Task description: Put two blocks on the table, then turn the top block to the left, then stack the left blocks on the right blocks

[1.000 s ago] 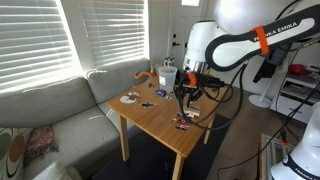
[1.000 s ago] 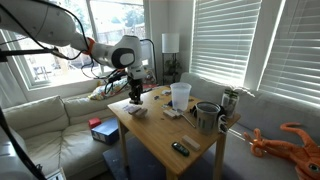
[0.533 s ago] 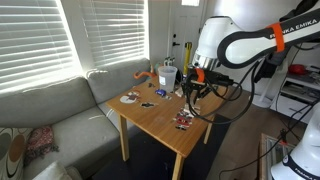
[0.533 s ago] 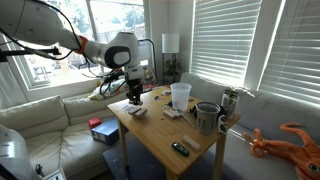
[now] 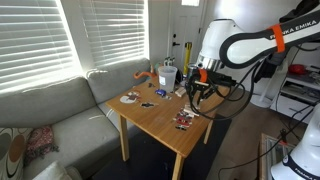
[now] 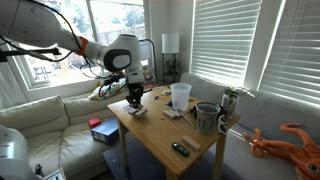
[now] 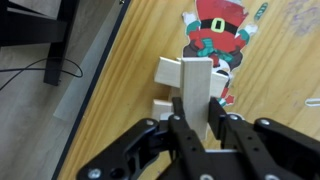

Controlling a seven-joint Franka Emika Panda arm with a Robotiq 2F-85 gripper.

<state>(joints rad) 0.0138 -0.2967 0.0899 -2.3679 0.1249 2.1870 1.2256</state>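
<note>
pinching one block (image 7: 197, 85), the tool (image 7: 203, 127) hangs over the table (image 7: 140, 60).

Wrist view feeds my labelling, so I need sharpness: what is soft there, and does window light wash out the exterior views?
Wrist view: block fairly sharp, tool near the lens soft. In an exterior view, the window is washed bright; table evenly lit.

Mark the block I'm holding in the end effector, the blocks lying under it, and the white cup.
Held block (image 7: 197, 88): wrist view, middle of its upright front face.
Lower blocks (image 7: 167, 72): wrist view, top face of the rear one.
White cup (image 6: 180, 96): an exterior view, its side wall.
</note>
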